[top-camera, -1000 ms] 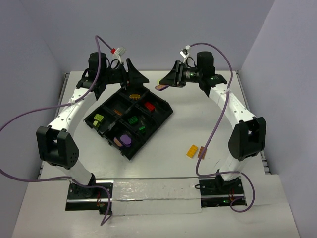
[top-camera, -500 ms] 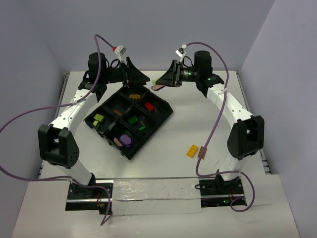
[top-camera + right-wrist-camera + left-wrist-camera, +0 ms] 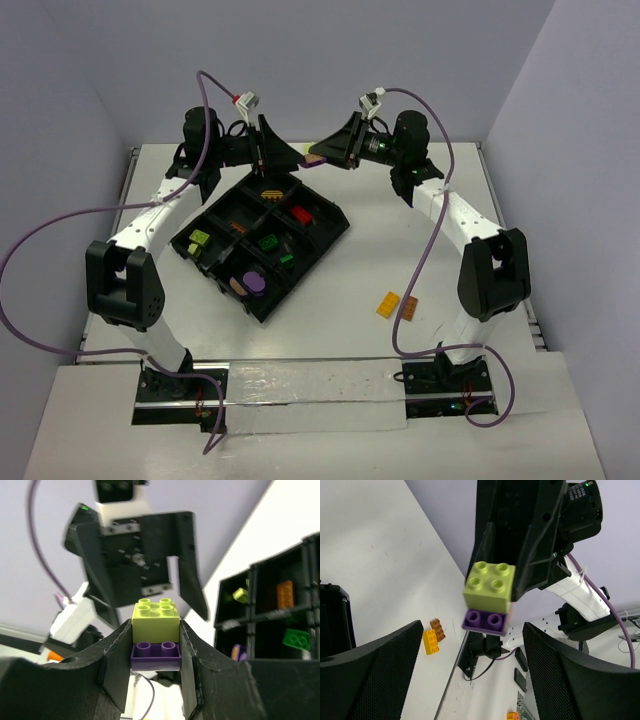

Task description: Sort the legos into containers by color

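My right gripper (image 3: 333, 152) (image 3: 155, 632) is shut on a stack of two legos, a lime brick (image 3: 155, 616) on top of a purple brick (image 3: 155, 655), held in the air behind the black divided tray (image 3: 325, 238). The stack (image 3: 318, 157) also shows in the left wrist view, lime brick (image 3: 489, 586) over purple brick (image 3: 485, 621). My left gripper (image 3: 288, 160) (image 3: 474, 647) is open and empty, facing the stack, jaws wide either side, not touching. An orange-yellow brick (image 3: 388, 304) and a brown brick (image 3: 408, 308) lie on the table.
The tray compartments hold lime (image 3: 198, 239), orange-yellow (image 3: 270, 190), red (image 3: 300, 214), green (image 3: 267, 241) and purple (image 3: 250, 284) pieces. Both arms meet above the table's far edge. The tray's wall (image 3: 252, 612) shows in the right wrist view.
My right gripper has moved left and upward with the lime and purple stack, closer to the left gripper. The left gripper has shifted slightly toward it and stayed open.
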You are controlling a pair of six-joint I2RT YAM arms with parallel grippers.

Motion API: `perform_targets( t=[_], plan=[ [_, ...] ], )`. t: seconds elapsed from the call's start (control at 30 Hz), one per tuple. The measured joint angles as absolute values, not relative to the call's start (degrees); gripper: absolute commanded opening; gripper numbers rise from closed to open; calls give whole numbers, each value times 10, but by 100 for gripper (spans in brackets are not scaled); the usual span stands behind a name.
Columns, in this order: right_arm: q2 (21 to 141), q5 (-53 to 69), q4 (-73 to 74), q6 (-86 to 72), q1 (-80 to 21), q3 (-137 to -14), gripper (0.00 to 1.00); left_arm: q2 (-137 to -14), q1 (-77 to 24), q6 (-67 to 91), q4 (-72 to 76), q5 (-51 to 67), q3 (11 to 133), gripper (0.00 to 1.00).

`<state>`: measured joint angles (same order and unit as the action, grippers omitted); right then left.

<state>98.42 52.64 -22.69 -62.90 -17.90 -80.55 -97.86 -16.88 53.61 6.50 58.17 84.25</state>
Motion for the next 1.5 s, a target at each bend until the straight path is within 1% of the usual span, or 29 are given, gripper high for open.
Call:
perform_targets(
  t=[0.17,0.27,0.37,0.47,0.57,0.63,0.8,0.87,1.03,1.1,1.17,1.2,1.27,1.3,1.33,1.37,1.4,1.47,1.5],
  plan=[
    [991,524,-268,-663,-182,-806,0,-988,-169,544,78,592,842,82],
    [996,523,-274,-667,-185,-806,0,-989,-168,547,84,593,842,77],
    [1001,523,-274,-668,-191,-806,0,-989,-168,554,98,593,842,69],
    [1005,523,-273,-668,-196,-806,0,-989,-168,565,119,596,842,53],
    [1007,523,-273,-667,-198,-806,0,-989,-168,574,136,601,841,43],
    [1007,524,-274,-666,-199,-807,0,-989,-167,581,141,606,839,39],
    [1007,523,-274,-666,-200,-807,0,-989,-165,582,142,610,838,64],
    [1007,520,-274,-666,-200,-807,0,-989,-165,581,144,612,838,69],
    [1007,514,-274,-666,-200,-807,0,-989,-164,581,145,618,834,65],
    [1007,513,-274,-666,-200,-807,0,-989,-164,582,146,619,832,60],
    [1007,512,-274,-666,-200,-807,0,-989,-164,583,148,620,832,50],
    [1007,512,-274,-667,-200,-807,0,-989,-164,583,149,621,832,47],
    [1007,512,-274,-669,-200,-807,0,-989,-164,583,152,621,831,36],
    [1007,513,-275,-669,-200,-807,0,-989,-164,584,152,623,831,26],
    [1007,514,-276,-669,-200,-807,0,-989,-163,587,153,624,830,12],
    [1007,515,-277,-670,-200,-807,0,-989,-163,589,153,626,830,3],
    [1007,515,-278,-670,-200,-807,0,-989,-163,590,153,627,830,1],
    [1007,515,-278,-671,-200,-807,0,-989,-162,592,154,627,830,0],
    [1007,514,-278,-671,-200,-807,6,-989,-161,592,154,628,830,0]
  ],
)
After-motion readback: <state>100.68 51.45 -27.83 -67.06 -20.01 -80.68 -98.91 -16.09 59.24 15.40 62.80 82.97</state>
